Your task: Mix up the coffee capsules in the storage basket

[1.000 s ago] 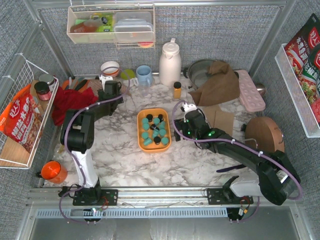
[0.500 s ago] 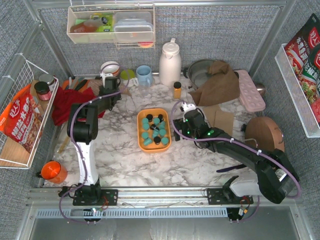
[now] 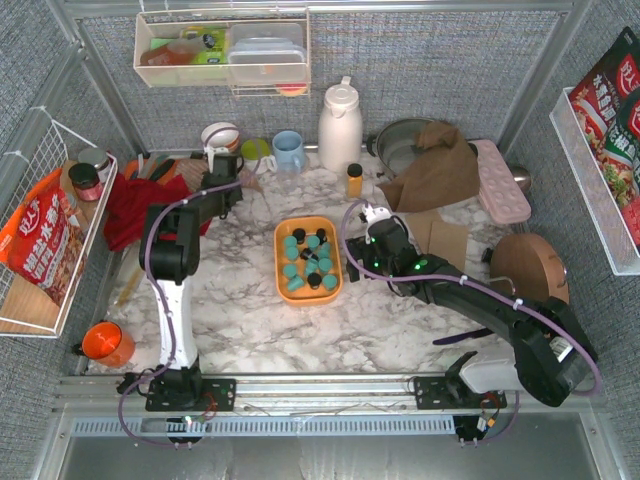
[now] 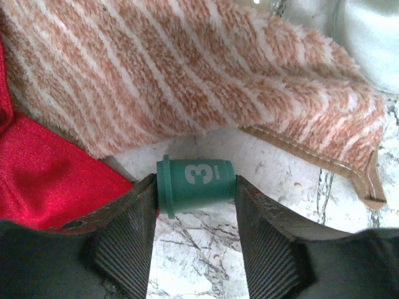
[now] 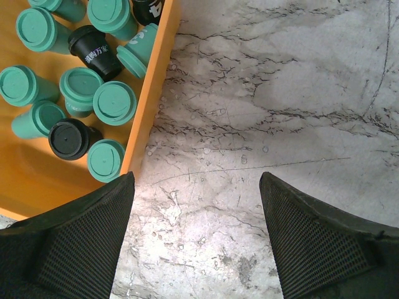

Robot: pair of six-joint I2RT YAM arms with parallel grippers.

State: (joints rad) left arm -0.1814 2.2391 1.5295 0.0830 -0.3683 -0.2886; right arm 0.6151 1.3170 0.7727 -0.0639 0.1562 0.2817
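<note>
Teal capsule (image 4: 196, 185) sideways betw. left pincer (image 4: 194, 202) fingers, touching both

The capsules (image 5: 114, 103) are coloured teal and black, the basket (image 5: 151, 93) orange. The table (image 5: 262, 112) is veined grey on white, the towel (image 4: 187, 62) striped rust and white.

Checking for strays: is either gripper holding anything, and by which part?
Left gripper pinches a teal capsule end to end, rim and base. Right gripper holds nothing.
</note>
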